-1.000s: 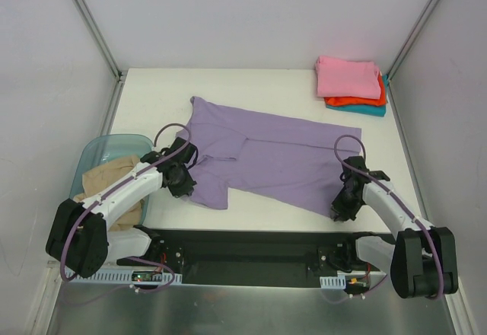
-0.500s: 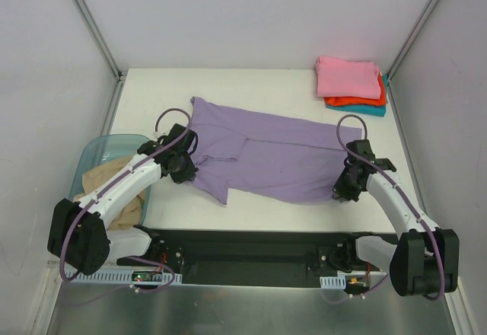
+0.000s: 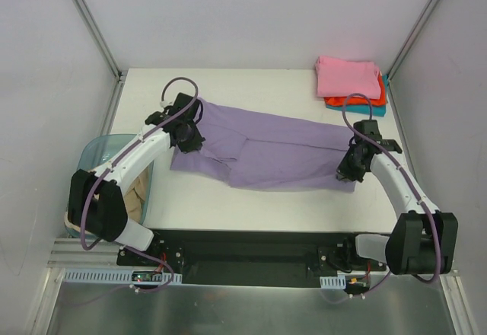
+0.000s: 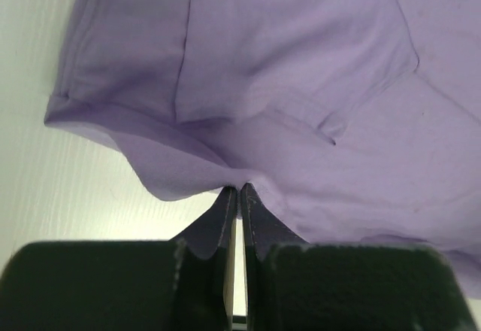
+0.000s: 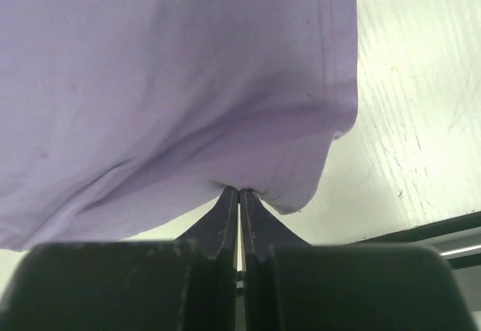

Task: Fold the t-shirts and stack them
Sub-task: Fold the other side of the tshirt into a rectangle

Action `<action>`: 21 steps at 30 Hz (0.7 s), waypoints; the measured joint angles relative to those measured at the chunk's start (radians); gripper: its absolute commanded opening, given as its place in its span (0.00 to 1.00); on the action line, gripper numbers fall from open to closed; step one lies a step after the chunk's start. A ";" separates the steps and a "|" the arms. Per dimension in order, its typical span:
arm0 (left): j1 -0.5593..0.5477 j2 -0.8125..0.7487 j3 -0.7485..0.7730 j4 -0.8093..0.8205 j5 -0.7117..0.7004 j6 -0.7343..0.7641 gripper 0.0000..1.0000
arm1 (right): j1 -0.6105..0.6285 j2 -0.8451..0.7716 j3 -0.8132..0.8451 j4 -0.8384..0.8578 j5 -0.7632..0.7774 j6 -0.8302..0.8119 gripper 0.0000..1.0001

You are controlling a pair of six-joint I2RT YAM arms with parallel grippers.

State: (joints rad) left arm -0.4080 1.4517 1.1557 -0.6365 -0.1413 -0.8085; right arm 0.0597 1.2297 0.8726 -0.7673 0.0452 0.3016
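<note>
- Currently, a soft lavender-purple cotton t-shirt (image 3: 266, 152) lies spread on the white tabletop (image 3: 251, 213). It sits just on the near side of the folded stack and runs well away to the stack's left.
- The folded stack is the landmark: a pink folded shirt (image 3: 348, 76) on top, an orange-red one (image 3: 354, 100) under it, and a teal one (image 3: 369, 110) at the bottom.
- The left gripper (image 3: 186, 138) is at the shirt end farthest from the stack. Its jaws are pinched tight on a small fold of lavender cloth near the sleeve, and the wrist view shows fabric tenting up from the closed tips.
- The right gripper (image 3: 350, 169) is at the shirt end nearest the stack, on the stack's near side. Its jaws are clamped on the hem corner, and the cloth drapes away from the pinch.
- A crumpled tan shirt (image 3: 135, 198) sits in a translucent pale-blue plastic bin (image 3: 91, 160), well apart from the stack and past the lavender shirt's far end.
- The step in hand looks like a lengthwise fold, carrying the pinched edge over the body of the shirt.
- To do it well:
  - Move both arms together at matched height.
  - Hold the cloth lightly taut between the pinches without stretching it.
  - Land edge on edge, and let go only once the fabric rests flat.
  - Both pinches are thin, so a jerk could slip one.
</note>
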 measured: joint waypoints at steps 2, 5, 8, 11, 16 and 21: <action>0.018 0.036 0.039 0.004 0.000 0.013 0.00 | -0.017 0.029 0.035 -0.001 0.000 -0.010 0.01; 0.037 0.089 0.092 0.005 0.000 0.031 0.00 | -0.037 0.069 0.079 0.006 0.000 -0.027 0.01; 0.047 0.142 0.151 0.010 -0.007 0.053 0.00 | -0.048 0.111 0.119 0.008 0.000 -0.047 0.01; 0.051 0.183 0.207 0.012 -0.026 0.080 0.00 | -0.056 0.154 0.154 0.010 -0.003 -0.061 0.01; 0.057 0.238 0.291 0.028 -0.045 0.138 0.00 | -0.091 0.208 0.207 0.017 -0.008 -0.071 0.01; 0.063 0.275 0.337 0.054 -0.048 0.199 0.00 | -0.101 0.238 0.229 0.024 -0.009 -0.071 0.01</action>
State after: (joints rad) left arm -0.3447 1.7264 1.4925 -0.5823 -0.1894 -0.6098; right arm -0.0418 1.4681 1.1015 -0.7437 0.0364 0.2306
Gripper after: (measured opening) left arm 0.010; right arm 0.012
